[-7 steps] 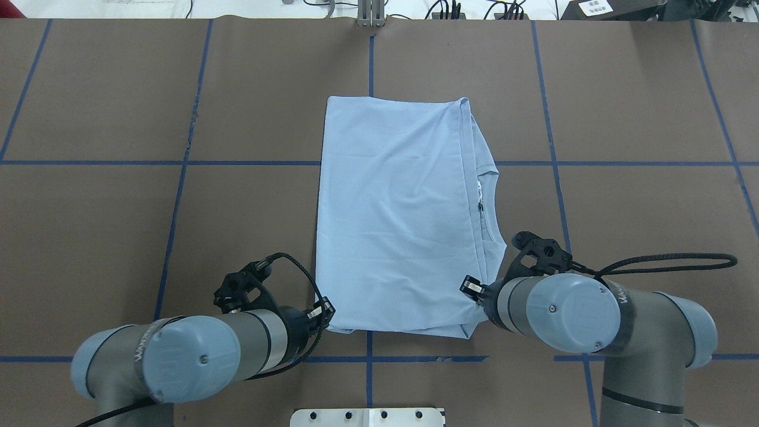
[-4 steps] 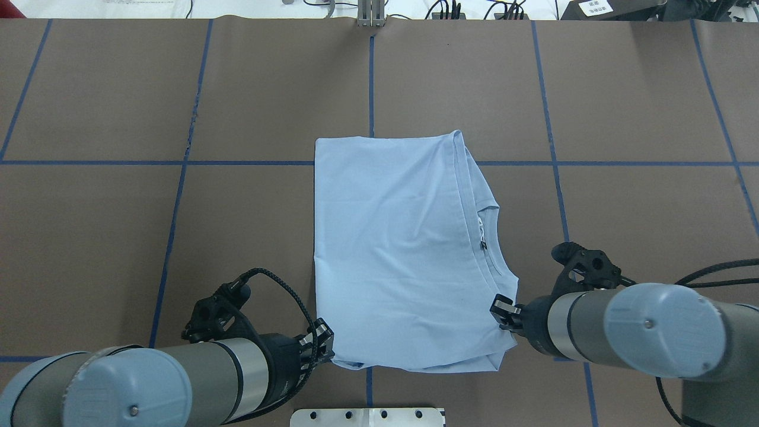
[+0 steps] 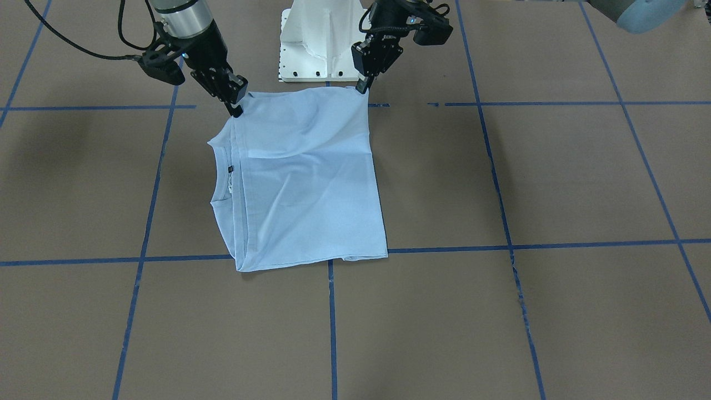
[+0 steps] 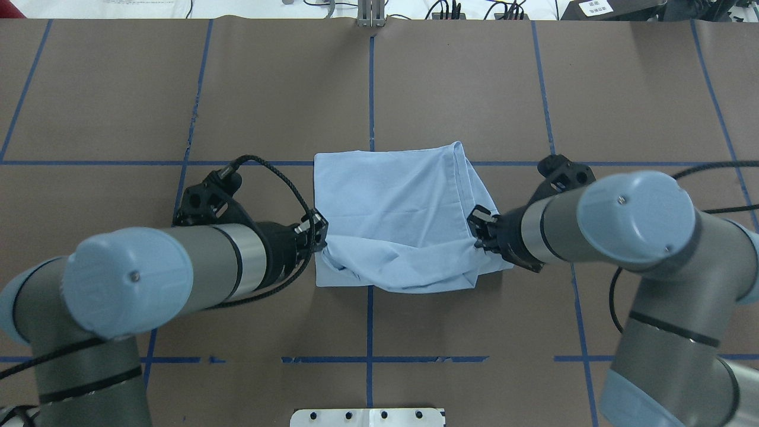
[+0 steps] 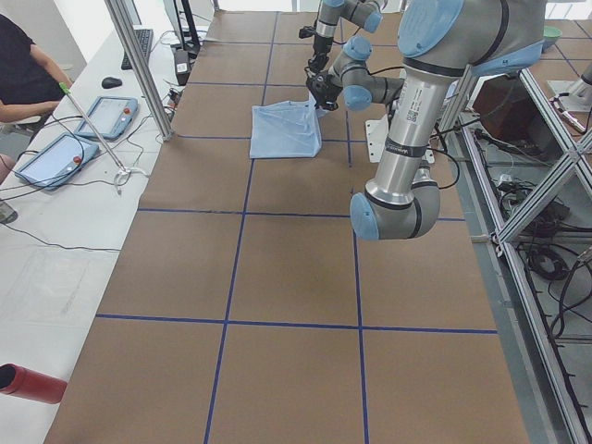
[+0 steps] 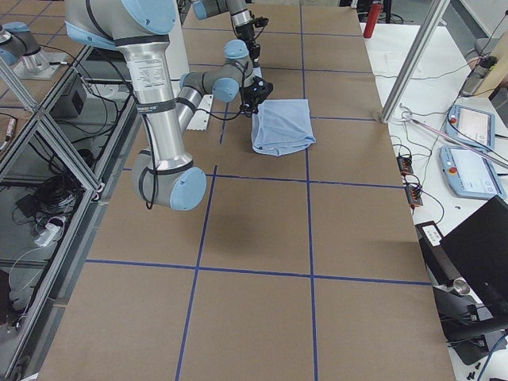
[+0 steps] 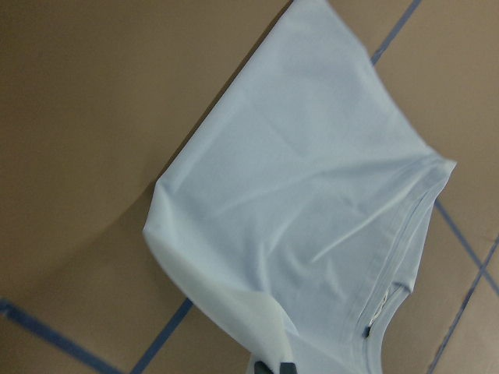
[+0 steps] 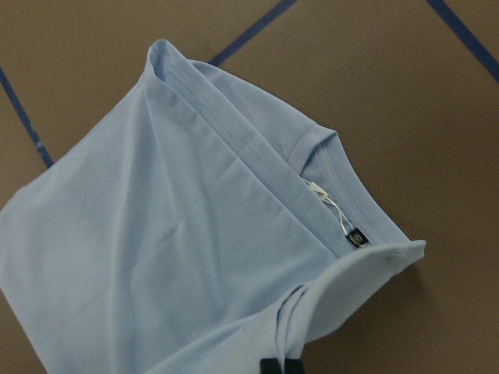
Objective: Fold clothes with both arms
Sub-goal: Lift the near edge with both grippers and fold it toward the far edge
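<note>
The light blue T-shirt [image 4: 391, 201] lies in the middle of the table, folded lengthwise, with its ribbed collar [image 8: 320, 144] and dark neck label [image 8: 357, 238] on my right. My left gripper [image 4: 320, 236] is shut on the shirt's near left corner. My right gripper [image 4: 477, 228] is shut on the near right corner. Both corners are raised off the table and the cloth sags between them over the lower layer. In the front-facing view the left gripper [image 3: 364, 88] and right gripper [image 3: 236, 108] pinch the same two corners of the shirt [image 3: 300, 183]. The chest print is hidden.
The white pedestal base plate [image 4: 367, 417] sits at the table's near edge. Blue tape lines [image 4: 370, 77] divide the brown table top. A seated person [image 5: 23, 65] and two tablets [image 5: 55, 157] are at a side table beyond the far edge. Cables [image 4: 445, 9] run along there.
Both grippers first dragged the shirt toward the robot. They have since lifted its near corners and carried them away from the robot, over the shirt's middle.
</note>
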`<state>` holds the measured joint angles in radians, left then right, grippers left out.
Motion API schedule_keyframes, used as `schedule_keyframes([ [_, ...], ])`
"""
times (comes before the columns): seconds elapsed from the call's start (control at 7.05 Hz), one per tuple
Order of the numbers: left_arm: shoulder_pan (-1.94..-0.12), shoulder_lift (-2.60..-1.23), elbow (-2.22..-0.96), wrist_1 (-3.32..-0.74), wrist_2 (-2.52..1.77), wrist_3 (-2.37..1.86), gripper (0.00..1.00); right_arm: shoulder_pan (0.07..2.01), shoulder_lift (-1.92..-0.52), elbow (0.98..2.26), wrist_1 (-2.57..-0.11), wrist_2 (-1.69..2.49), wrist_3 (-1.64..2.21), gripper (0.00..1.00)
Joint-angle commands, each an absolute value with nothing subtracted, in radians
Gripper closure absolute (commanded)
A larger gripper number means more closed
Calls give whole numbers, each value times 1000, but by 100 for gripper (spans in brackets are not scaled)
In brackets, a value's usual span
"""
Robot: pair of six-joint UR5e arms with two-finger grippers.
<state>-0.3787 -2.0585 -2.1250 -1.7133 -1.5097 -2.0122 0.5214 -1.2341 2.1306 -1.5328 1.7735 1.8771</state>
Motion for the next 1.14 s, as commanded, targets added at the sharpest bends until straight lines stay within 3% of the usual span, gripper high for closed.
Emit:
schedule_keyframes([
  [0.0, -480, -2086, -1915, -1871, -1511, -1922, 100, 622, -1144, 1972, -1545, 1805, 1779, 100],
  [0.28, -502, -2114, -1769, -1971, -1508, -1882, 100, 649, -1053, 1849, -1545, 1807, 1755, 100],
  [0.57, -520, -2138, -1709, -1999, -1506, -1876, 100, 663, -1046, 1777, -1481, 1810, 1747, 100],
  [0.71, -544, -2146, -1686, -2000, -1505, -1834, 100, 684, -1043, 1678, -1353, 1819, 1746, 100],
  [0.85, -583, -2205, -1502, -2096, -1500, -1786, 98, 737, -949, 1496, -1276, 1877, 1685, 100],
  [0.99, -604, -2248, -1310, -2269, -1444, -1729, 54, 753, -846, 1312, -1211, 1885, 1607, 1],
])
